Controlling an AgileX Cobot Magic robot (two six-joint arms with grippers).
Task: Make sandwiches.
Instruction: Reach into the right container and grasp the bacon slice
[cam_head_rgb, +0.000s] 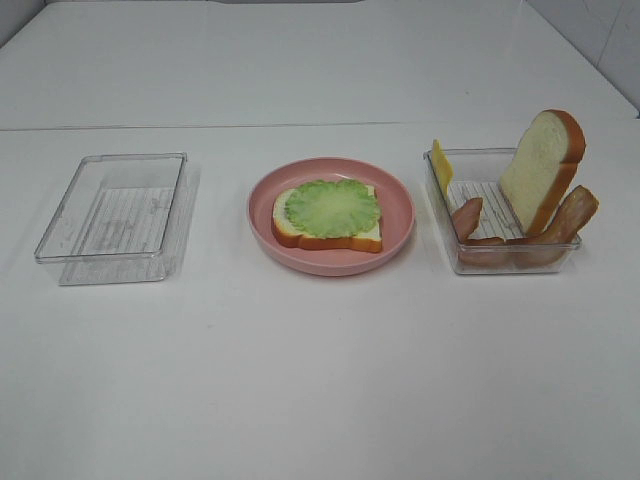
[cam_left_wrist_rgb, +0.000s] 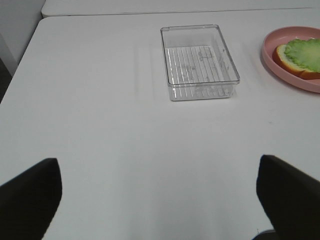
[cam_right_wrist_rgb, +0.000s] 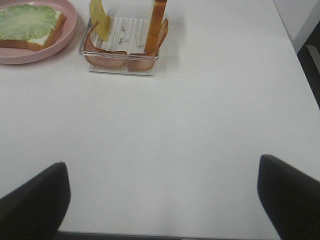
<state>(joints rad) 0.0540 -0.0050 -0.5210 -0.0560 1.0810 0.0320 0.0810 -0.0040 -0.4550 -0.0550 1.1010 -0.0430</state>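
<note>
At the tabletop (cam_head_rgb: 320, 400) centre, a pink plate (cam_head_rgb: 400, 215) carries the started sandwich (cam_head_rgb: 300, 236): bread under lettuce (cam_head_rgb: 332, 208), flat to take more layers. At its 3 o'clock a clear tray (cam_head_rgb: 445, 225) props the second slice (cam_head_rgb: 540, 170), cheese (cam_head_rgb: 441, 165) and bacon strips (cam_head_rgb: 575, 215) on edge, probably for easy pinching. A second tray (cam_head_rgb: 110, 215) sits at 9 o'clock. Left claw (cam_left_wrist_rgb: 157, 167) and right claw (cam_right_wrist_rgb: 162, 167) gape wide, empty; nothing blocks either reach.
</note>
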